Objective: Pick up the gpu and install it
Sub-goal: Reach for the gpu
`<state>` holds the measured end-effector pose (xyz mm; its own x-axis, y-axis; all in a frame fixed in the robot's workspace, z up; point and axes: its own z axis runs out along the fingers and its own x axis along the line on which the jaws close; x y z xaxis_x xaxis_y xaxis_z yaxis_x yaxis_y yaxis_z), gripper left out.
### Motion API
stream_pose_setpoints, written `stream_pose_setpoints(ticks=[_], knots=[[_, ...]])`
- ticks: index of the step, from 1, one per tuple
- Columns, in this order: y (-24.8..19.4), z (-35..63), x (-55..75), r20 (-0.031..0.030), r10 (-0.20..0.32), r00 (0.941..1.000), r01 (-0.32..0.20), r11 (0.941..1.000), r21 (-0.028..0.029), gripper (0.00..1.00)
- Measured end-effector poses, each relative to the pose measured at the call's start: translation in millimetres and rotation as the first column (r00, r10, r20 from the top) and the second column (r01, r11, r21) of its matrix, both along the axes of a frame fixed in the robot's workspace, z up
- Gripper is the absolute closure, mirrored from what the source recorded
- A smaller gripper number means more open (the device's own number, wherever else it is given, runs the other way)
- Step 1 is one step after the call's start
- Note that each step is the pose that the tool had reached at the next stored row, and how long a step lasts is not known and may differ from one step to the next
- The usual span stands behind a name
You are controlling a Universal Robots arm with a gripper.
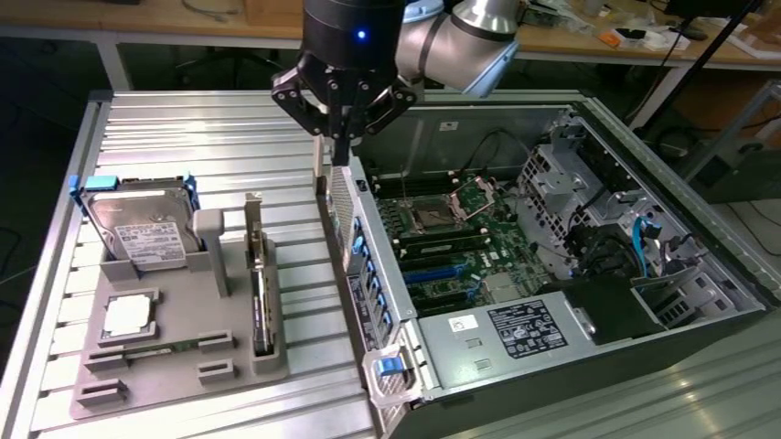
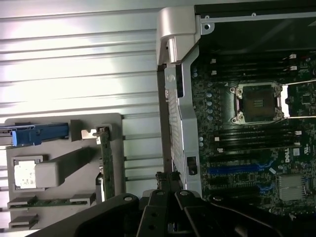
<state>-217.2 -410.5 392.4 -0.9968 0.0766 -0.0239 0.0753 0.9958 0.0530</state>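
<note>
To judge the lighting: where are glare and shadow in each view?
Wrist view: strong glare on the ribbed table, washing out its slats; the gripper is dark. Exterior view: even light, little glare, shadow inside the computer case.

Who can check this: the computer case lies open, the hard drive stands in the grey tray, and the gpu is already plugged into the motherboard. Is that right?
No. The exterior view shows the gpu standing on edge in the grey tray, not plugged into the motherboard. The computer case does lie open, and the hard drive does stand in that tray.
</note>
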Motion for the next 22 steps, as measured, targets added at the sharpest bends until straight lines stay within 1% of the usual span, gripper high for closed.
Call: stream_pose_setpoints(ticks=[22], knots=[[-2.8,-0.2,-17.7,-0.0001,0.000,1.0000,0.000,1.0000,-0.0001,0.89]])
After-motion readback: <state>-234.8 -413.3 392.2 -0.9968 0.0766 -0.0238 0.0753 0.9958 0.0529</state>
